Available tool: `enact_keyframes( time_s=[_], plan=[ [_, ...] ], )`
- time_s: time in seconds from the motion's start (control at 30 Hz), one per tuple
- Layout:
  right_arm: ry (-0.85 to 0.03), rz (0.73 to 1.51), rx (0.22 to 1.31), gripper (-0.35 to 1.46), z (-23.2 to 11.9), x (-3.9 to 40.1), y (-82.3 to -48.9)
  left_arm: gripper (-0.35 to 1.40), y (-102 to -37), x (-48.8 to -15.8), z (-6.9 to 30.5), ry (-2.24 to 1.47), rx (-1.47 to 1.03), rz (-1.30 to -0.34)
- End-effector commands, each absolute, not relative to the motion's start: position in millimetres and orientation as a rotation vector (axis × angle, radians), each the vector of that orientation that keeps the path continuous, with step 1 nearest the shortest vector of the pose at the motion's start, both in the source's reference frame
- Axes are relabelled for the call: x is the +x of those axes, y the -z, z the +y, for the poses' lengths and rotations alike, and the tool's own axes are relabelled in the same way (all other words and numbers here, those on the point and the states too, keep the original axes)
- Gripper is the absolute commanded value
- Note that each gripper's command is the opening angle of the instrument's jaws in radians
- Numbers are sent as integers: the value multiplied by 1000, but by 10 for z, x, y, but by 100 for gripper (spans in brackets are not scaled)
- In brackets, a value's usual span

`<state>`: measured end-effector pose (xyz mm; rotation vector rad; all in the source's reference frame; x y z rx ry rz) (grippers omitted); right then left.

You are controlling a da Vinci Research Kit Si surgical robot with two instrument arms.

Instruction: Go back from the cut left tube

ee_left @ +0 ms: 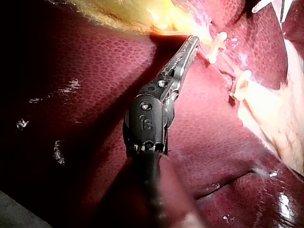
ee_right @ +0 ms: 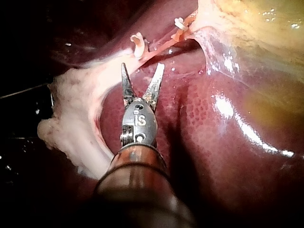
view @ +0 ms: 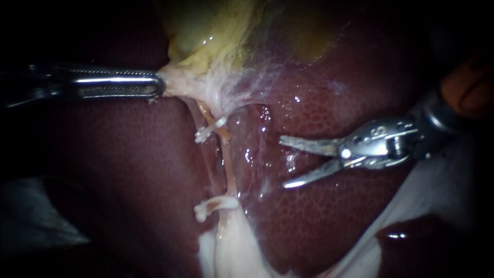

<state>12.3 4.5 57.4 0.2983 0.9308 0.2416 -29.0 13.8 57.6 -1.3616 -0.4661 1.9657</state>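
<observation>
Holding: left instrument [view: 158, 85], pincer clenched on the pale tissue at the narrow end of the gallbladder [view: 221, 36]. That tissue is drawn to a point at the pincer tip.
Right instrument [view: 282, 161]: two thin blades, pincer released, with a clear gap and nothing between them. The tips hover over the liver [view: 334, 231].
Writing: a small stamped mark on the wrist piece behind each pincer.
Cut left tube [view: 222, 203]: in two stumps with an open gap between them. Both lie ahead of the right pincer's tips and apart from them. One stump sits close beside the left pincer's tip, the other farther from it.
Near clip [view: 210, 129]: white, set across the stump closest to the left pincer.
Far clip [view: 201, 211]: white, at the end of the other stump.
Intact tube [view: 226, 154]: thin and orange, running crosswise ahead of the right pincer's blade tips, between them and the clipped stumps. It does not touch the blades.
Pale tissue mass [ee_right: 71, 118]: whitish lump beside the right instrument's shaft, continuous with the tissue at the far stump.
White sheet [view: 427, 206]: at the liver's edge, back along the shaft side of the right pincer.
Obstruction: only bare liver surface lies between the right pincer and the intact tube.
</observation>
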Motion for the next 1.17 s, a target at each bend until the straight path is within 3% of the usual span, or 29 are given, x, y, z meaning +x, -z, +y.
enact_keyframes(
  time_s=[0.03,0.17,0.3,0.73,1.17],
  plan=[
    [-226,900,286,145,46,120,-573,-35,-576,-291,138,-1966,-1362,-466],
    [-188,793,256,145,45,115,-572,-35,-579,-291,137,-1967,-1362,-464],
    [-183,745,239,145,45,115,-572,-35,-586,-294,134,-1969,-1362,-458],
    [-186,747,250,145,43,115,-573,-35,-621,-319,123,-2002,-1342,-439],
    [-178,765,278,145,43,118,-573,-35,-620,-319,124,-2005,-1341,-444]
  ],
)
